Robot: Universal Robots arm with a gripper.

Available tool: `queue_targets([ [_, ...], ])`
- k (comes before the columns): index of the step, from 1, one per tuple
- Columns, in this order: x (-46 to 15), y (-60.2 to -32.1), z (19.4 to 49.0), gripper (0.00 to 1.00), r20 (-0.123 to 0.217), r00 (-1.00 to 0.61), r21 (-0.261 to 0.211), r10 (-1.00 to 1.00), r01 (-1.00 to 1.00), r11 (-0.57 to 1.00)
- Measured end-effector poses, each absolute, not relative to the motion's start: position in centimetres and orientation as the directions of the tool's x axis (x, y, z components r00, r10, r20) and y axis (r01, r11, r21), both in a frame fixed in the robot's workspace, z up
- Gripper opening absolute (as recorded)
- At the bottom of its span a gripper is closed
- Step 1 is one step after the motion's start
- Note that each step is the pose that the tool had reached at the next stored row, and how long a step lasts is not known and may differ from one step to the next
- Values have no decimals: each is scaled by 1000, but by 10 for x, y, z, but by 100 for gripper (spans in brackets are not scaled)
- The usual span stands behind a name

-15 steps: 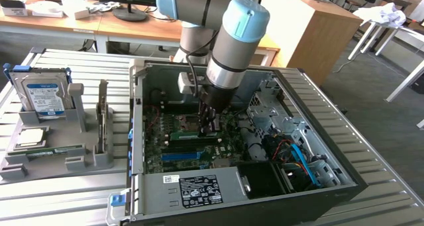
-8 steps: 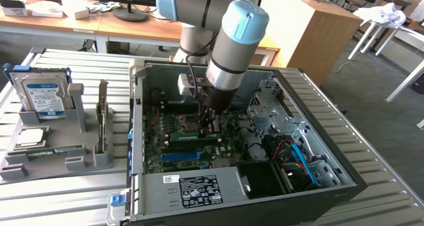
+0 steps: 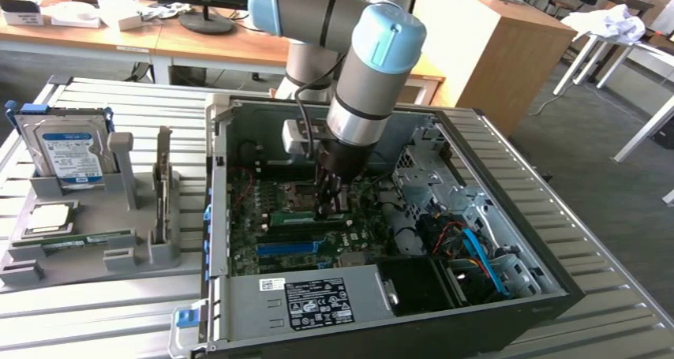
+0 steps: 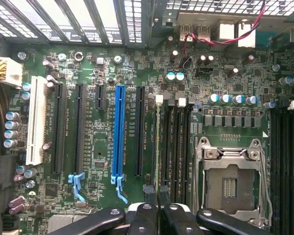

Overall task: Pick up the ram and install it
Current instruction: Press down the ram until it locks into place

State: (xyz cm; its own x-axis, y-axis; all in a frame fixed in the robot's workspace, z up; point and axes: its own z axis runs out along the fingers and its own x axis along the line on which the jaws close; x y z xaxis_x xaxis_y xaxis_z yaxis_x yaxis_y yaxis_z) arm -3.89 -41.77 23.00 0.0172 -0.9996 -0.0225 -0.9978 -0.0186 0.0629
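My gripper (image 3: pixel 328 211) is down inside the open computer case (image 3: pixel 548 284), over the motherboard (image 4: pixel 98 73). In the wrist view the two dark fingertips (image 4: pixel 149 195) stand close together on a thin green ram (image 4: pixel 158 147), seen edge-on. The ram lies along the first memory slot, beside the other black memory slots (image 4: pixel 179 147), with one end at a white slot clip (image 4: pixel 159 99). In the exterior view the ram (image 3: pixel 295 217) shows as a narrow green strip just under the fingers.
An empty CPU socket (image 4: pixel 230 183) lies beside the memory slots. A blue expansion slot (image 4: pixel 118 132) and black ones sit on the other side. To the exterior view's left, a grey rack (image 3: pixel 63 264) holds a hard drive (image 3: pixel 69 155), a grey upright card (image 3: pixel 163 185) and another green stick (image 3: pixel 95 240).
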Motion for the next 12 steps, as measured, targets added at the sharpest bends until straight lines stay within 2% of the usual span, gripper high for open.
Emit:
queue_targets([
  [12, -39, -417, 227, 12, -23, 17, 63, -1000, -998, -19],
])
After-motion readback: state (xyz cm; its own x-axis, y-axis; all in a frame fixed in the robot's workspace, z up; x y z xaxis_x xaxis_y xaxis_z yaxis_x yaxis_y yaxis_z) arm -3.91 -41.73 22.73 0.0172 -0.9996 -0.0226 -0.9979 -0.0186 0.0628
